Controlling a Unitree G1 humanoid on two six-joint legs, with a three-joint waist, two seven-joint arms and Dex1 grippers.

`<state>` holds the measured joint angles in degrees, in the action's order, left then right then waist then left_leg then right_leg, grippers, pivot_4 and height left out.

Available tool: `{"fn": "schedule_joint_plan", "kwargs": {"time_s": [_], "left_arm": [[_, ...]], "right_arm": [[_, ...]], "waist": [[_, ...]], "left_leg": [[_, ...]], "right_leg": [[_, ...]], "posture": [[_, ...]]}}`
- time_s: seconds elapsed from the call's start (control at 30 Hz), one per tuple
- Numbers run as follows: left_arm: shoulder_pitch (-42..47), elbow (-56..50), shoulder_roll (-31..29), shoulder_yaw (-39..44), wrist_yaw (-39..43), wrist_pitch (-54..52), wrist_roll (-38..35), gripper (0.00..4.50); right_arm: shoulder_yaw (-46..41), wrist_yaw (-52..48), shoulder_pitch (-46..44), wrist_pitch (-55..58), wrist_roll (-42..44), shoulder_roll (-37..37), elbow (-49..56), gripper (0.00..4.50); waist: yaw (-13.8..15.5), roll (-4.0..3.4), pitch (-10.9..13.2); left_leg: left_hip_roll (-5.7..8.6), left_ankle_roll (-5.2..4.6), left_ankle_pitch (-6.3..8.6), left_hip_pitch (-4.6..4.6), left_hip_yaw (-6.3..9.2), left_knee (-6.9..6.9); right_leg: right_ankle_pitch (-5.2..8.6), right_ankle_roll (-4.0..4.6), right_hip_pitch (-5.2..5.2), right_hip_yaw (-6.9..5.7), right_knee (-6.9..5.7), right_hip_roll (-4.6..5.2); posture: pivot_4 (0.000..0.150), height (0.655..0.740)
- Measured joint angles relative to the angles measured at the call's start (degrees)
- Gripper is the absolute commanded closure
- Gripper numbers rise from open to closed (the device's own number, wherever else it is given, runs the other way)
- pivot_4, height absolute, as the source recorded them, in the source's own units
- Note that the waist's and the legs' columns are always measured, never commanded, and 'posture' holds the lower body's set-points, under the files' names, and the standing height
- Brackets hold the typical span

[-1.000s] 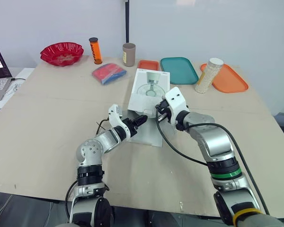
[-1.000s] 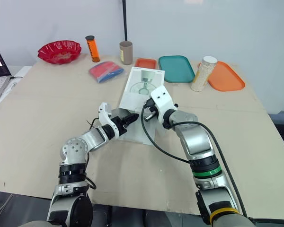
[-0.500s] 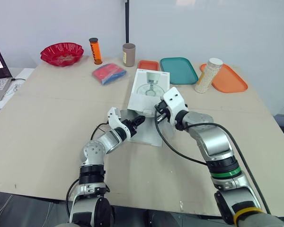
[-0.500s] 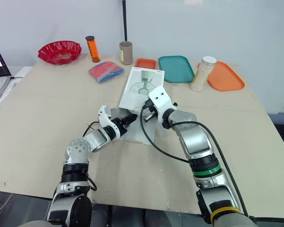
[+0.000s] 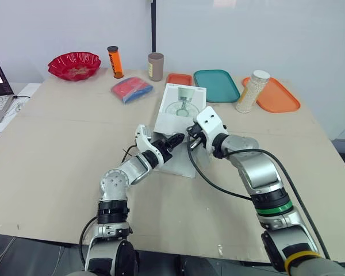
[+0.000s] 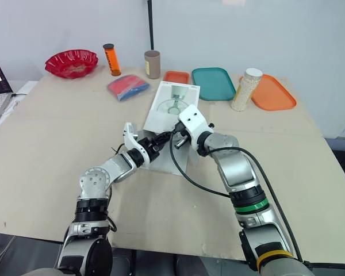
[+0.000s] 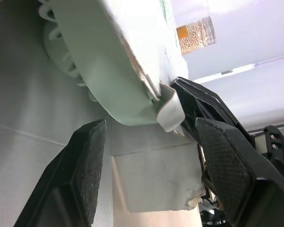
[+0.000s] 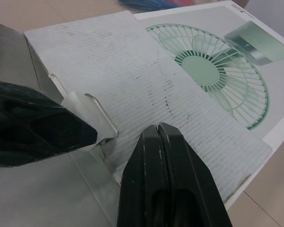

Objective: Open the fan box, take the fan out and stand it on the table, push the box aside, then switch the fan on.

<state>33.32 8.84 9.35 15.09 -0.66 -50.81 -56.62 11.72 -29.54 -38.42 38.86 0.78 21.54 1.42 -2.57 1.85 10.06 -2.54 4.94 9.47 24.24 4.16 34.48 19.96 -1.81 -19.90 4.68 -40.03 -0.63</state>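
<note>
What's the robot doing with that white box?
The robot is opening the box, which lies flat on the table. Its right gripper is shut, with its tips on the box's opened flap at the near end. Its left gripper is open at the box's mouth, where the pale green fan shows inside. The fan is not out yet.

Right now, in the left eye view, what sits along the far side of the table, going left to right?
red bowl → orange canister → beige cup → small orange tray → teal tray → jar of pale grains → large orange tray
</note>
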Motion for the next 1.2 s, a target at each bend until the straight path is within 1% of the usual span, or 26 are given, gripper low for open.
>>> {"fn": "schedule_joint_plan", "kwargs": {"time_s": [0.1,0.2,0.37,0.47,0.6,0.77,0.97,1.07,1.2], "left_arm": [[0.06,2.60,0.00,-0.24,-0.16,2.66,0.34,1.26],[0.04,2.83,-0.04,-0.59,-0.27,3.57,0.24,1.26],[-0.43,-1.50,-0.04,-0.52,-1.27,1.73,-1.51,1.26],[-2.25,-3.32,0.05,-0.40,-1.37,-0.15,-3.02,1.26],[-3.44,-6.22,-1.24,-0.47,-1.28,-2.90,-5.20,1.26],[-4.85,-7.29,-1.59,-0.79,-1.40,-3.52,-5.10,1.26],[-5.39,-5.68,-2.12,-1.41,-2.65,-0.95,-0.02,1.26],[-3.24,-2.25,-1.15,-1.29,-3.00,1.74,2.40,1.26],[-1.21,0.38,-0.49,-1.26,-2.66,3.25,3.67,1.26]], "right_arm": [[0.05,-0.14,-0.05,-0.11,-0.02,0.03,-0.16,4.50],[0.11,-0.21,0.08,-0.34,-0.05,0.14,-0.16,4.50],[0.20,-0.25,0.10,-0.88,-0.22,0.13,-0.43,4.50],[0.60,-0.32,-0.38,-1.48,-0.51,0.00,-1.18,4.50],[0.63,-0.48,-0.51,-1.92,-0.56,0.02,-1.69,4.50],[0.66,-0.64,-0.64,-2.05,-0.63,0.04,-1.92,4.50],[0.67,-0.96,-0.89,-2.59,-0.67,0.04,-2.73,4.50],[0.64,-1.10,-1.00,-2.61,-0.72,0.03,-2.87,4.50],[0.35,-1.13,-1.12,-2.62,-1.16,0.07,-3.12,4.50]], "waist": [[-0.02,0.00,-0.01],[-0.02,0.00,-0.02],[-0.01,0.00,-0.02],[-0.05,0.00,-0.03],[-0.05,0.01,-0.04],[-0.04,0.02,-0.05],[-0.03,0.04,-0.06],[-0.02,0.04,-0.06],[0.00,0.04,-0.06]], "left_leg": [[0.00,0.00,0.00,-0.03,0.00,0.00],[0.00,0.00,0.00,-0.03,0.00,-0.01],[0.00,0.00,0.00,-0.02,0.00,-0.01],[-0.01,0.00,0.00,-0.04,0.00,-0.01],[-0.02,0.01,-0.01,-0.05,0.00,0.00],[-0.01,0.01,-0.01,-0.07,0.00,-0.01],[-0.01,0.02,-0.01,-0.13,0.00,-0.01],[0.00,0.02,-0.01,-0.13,0.00,-0.01],[0.00,0.02,-0.01,-0.12,0.00,-0.02]], "right_leg": [[0.00,0.00,0.01,0.00,0.00,-0.01],[0.00,0.00,0.03,0.00,0.01,0.00],[0.01,-0.01,0.03,0.01,0.01,0.00],[0.01,-0.02,0.03,0.01,0.01,-0.01],[0.02,-0.05,0.04,0.02,0.01,-0.01],[0.02,-0.05,0.04,0.02,0.01,-0.01],[0.02,-0.06,0.10,0.02,0.02,-0.01],[0.05,-0.11,0.10,0.01,0.03,-0.01],[0.04,-0.11,0.10,0.02,0.04,-0.01]], "posture": [[0.150,0.7400],[0.150,0.7400],[0.150,0.7400],[0.150,0.7400],[0.150,0.7400],[0.150,0.7400],[0.150,0.7400],[0.150,0.7400],[0.150,0.7400]]}}
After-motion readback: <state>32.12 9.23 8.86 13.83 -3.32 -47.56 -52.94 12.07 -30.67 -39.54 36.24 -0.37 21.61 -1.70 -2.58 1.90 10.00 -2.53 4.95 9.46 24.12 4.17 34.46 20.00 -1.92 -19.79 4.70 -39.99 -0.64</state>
